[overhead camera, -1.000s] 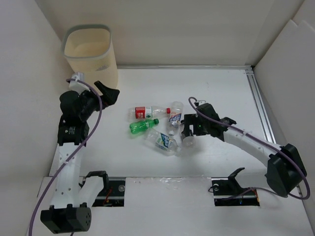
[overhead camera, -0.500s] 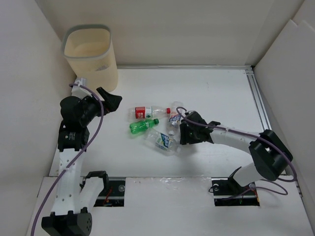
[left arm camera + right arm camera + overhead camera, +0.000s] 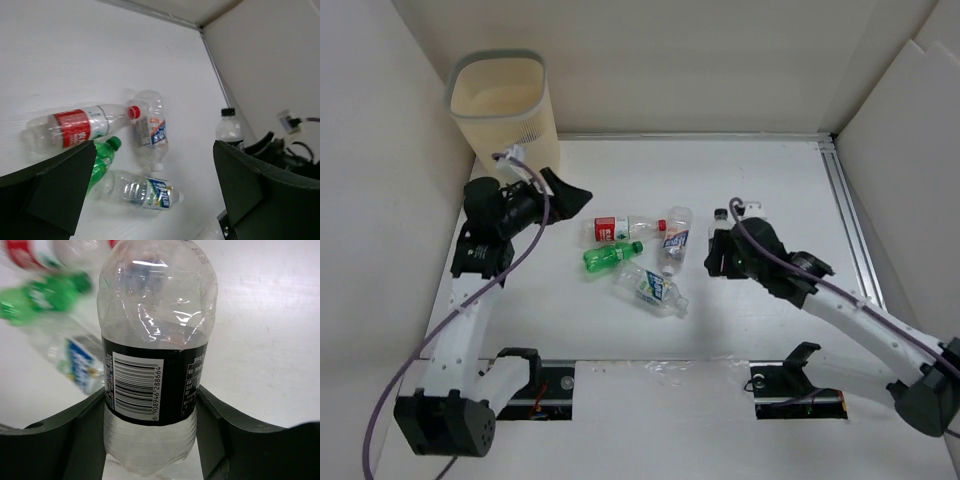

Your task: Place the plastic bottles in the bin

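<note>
The cream bin (image 3: 505, 105) stands at the back left. Four plastic bottles lie together mid-table: red-labelled (image 3: 612, 229), green (image 3: 610, 256), blue-and-orange-labelled (image 3: 673, 238) and blue-green-labelled (image 3: 650, 289). My right gripper (image 3: 718, 250) is shut on a clear black-labelled bottle (image 3: 155, 340), held upright with its black cap (image 3: 721, 214) on top, to the right of the pile. Both fingers (image 3: 75, 430) press the label's sides. My left gripper (image 3: 570, 195) hangs open beside the bin, pointing at the pile. Between its fingers (image 3: 55, 190) I see the red-labelled bottle (image 3: 70, 127) and the green one (image 3: 102, 157).
White walls enclose the table on the left, back and right. A metal rail (image 3: 848, 215) runs along the right side. Purple cables loop over both arms. The arm bases and mounts (image 3: 790, 385) sit at the near edge.
My right gripper closed on the black-labelled bottle, then lifted it almost straight up, beside the pile. My left arm swung forward, its open gripper shifting right next to the bin.
</note>
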{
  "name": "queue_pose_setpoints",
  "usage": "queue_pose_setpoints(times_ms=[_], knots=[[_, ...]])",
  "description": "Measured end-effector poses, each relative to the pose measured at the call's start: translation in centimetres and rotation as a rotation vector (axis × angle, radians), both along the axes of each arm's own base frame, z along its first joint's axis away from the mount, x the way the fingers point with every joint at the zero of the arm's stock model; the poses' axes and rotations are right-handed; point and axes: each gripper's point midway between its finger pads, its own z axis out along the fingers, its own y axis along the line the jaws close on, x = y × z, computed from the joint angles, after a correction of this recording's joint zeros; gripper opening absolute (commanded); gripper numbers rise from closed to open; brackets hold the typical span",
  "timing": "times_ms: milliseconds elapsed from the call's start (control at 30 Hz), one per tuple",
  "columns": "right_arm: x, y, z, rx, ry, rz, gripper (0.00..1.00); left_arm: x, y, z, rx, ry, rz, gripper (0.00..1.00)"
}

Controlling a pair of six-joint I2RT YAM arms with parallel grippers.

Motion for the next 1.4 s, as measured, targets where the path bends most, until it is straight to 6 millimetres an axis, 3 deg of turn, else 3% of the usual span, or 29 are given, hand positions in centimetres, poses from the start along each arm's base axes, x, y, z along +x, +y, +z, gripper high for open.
queue_pose_setpoints(times_ms=[67,167,300,400,500,700,733,767,833,933,967,1000,1033,1167,1233,1300,1367,1400], knots=[[0.5,0.6,4.5,0.08,-0.106,0.023,0.0,0.2,-3.2,-0.1,-0.009,0.022,-0.098,1.0],[0.8,2.2,10.1,0.205,-0.245,0.124,0.0,-0.8,-10.2,1.0,-0.017,0.012,-0.303,1.0],[0.8,4.6,14.2,0.333,-0.353,0.291,0.0,-3.6,-17.5,3.8,-0.06,-0.08,-0.529,1.0],[0.1,6.4,16.6,0.427,-0.411,0.418,0.0,-4.9,-20.3,6.2,-0.096,-0.146,-0.613,1.0],[-1.0,7.7,18.9,0.501,-0.474,0.527,0.0,-4.8,-21.7,8.1,-0.122,-0.205,-0.641,1.0],[-2.0,8.9,20.4,0.555,-0.514,0.625,0.0,-5.1,-23.5,8.6,-0.173,-0.229,-0.703,1.0],[-2.1,9.2,20.5,0.562,-0.513,0.642,0.0,-5.2,-23.9,8.5,-0.178,-0.227,-0.713,0.94],[-2.2,9.4,20.5,0.568,-0.514,0.652,0.0,-5.4,-24.3,8.3,-0.182,-0.221,-0.726,0.72],[-2.0,9.5,20.3,0.567,-0.506,0.651,0.0,-5.8,-24.9,8.1,-0.199,-0.204,-0.755,0.44],[-1.5,9.8,20.0,0.567,-0.498,0.648,0.04,-6.1,-25.3,8.3,-0.208,-0.223,-0.785,0.17],[-1.3,9.9,20.0,0.569,-0.502,0.646,0.14,-5.8,-25.3,8.4,-0.21,-0.222,-0.783,0.09],[-1.0,9.8,20.0,0.568,-0.503,0.639,0.33,-5.6,-25.4,8.4,-0.207,-0.22,-0.782,0.04],[-0.8,9.8,20.0,0.57,-0.504,0.633,0.99,-5.3,-25.5,8.4,-0.201,-0.219,-0.779,0.0],[0.1,9.4,20.7,0.566,-0.553,0.594,1.0,-2.3,-25.0,9.1,-0.162,-0.199,-0.663,0.0],[0.8,8.7,20.7,0.551,-0.572,0.542,1.0,0.9,-23.5,10.2,-0.123,-0.207,-0.529,0.0],[1.4,8.0,20.2,0.535,-0.572,0.496,1.0,5.8,-20.0,12.4,-0.084,-0.249,-0.332,0.0],[1.7,7.5,19.4,0.522,-0.567,0.468,1.0,10.8,-14.9,14.7,-0.064,-0.295,-0.118,0.0],[1.7,7.4,19.0,0.516,-0.561,0.46,1.0,13.5,-11.4,15.6,-0.055,-0.308,-0.006,0.0]])
